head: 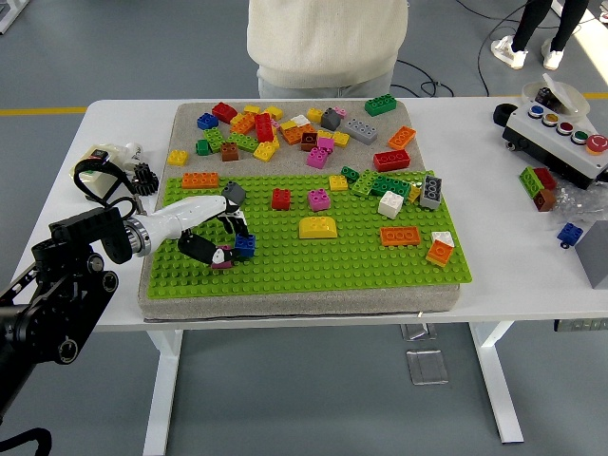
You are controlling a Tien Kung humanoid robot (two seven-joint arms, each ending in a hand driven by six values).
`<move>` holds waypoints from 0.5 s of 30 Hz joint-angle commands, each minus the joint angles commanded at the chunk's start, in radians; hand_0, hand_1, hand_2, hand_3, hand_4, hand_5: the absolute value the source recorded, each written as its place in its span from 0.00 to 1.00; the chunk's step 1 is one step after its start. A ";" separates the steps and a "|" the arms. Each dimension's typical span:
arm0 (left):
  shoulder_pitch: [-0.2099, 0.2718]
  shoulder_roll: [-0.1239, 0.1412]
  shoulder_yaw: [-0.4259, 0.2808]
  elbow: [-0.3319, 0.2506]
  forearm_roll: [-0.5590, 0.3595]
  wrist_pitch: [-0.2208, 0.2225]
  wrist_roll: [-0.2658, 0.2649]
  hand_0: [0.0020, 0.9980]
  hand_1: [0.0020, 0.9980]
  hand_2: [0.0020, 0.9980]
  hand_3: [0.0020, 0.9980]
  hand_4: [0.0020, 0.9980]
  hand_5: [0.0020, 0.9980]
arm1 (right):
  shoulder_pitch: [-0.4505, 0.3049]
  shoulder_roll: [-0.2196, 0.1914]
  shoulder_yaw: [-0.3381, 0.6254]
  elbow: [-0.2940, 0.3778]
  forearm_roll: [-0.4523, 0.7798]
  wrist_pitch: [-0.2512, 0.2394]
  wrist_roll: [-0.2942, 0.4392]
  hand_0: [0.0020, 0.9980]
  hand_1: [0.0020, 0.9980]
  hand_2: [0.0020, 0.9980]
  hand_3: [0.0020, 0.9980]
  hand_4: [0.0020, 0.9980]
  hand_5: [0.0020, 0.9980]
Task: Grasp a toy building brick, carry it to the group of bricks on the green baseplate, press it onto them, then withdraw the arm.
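The green baseplate (pixel 361 266) lies on a grey mat in the middle of the table. My left hand (pixel 228 243) reaches in from the left over the plate's near-left part. Its black fingers (pixel 234 194) are curled around a blue brick (pixel 246 246), which it holds low on the studs. A small magenta brick (pixel 221 258) sits right beside the blue one, partly under the fingers. Whether the two bricks touch is hidden by the hand. My right arm is out of view.
Several loose bricks (pixel 285 128) are heaped on the mat's far part. A yellow rounded brick (pixel 318 227), an orange brick (pixel 400 236) and others stand on the plate. A button box (pixel 556 133) is at the right. A person (pixel 328 43) stands at the far side.
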 joint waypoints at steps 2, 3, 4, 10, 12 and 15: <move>0.001 0.001 -0.001 -0.001 0.000 -0.001 0.000 0.71 0.61 0.57 0.55 0.62 0.03 | 0.000 0.000 0.000 0.000 0.000 0.000 0.000 0.73 0.66 0.70 0.57 0.91 0.50; 0.003 0.001 -0.001 -0.001 0.000 -0.003 0.001 0.71 0.61 0.57 0.55 0.62 0.03 | 0.000 0.000 0.000 0.000 0.000 0.000 0.000 0.73 0.66 0.70 0.57 0.91 0.50; 0.004 0.001 -0.001 0.000 0.000 -0.003 0.001 0.71 0.61 0.57 0.55 0.62 0.03 | 0.000 0.000 -0.001 0.000 0.000 -0.001 0.000 0.73 0.66 0.70 0.57 0.91 0.50; 0.010 0.000 -0.001 -0.002 0.000 -0.009 0.003 0.71 0.61 0.57 0.55 0.62 0.04 | -0.001 0.000 -0.003 0.000 -0.001 -0.002 -0.001 0.73 0.66 0.70 0.57 0.91 0.50; 0.011 0.001 -0.001 -0.004 0.000 -0.011 0.003 0.71 0.61 0.57 0.55 0.62 0.04 | -0.001 0.001 -0.003 0.000 -0.001 -0.002 -0.001 0.73 0.66 0.70 0.57 0.91 0.50; 0.012 0.001 -0.002 -0.004 0.000 -0.011 0.003 0.72 0.61 0.58 0.55 0.62 0.04 | -0.001 0.001 -0.004 0.000 0.000 -0.003 -0.001 0.73 0.66 0.70 0.57 0.91 0.50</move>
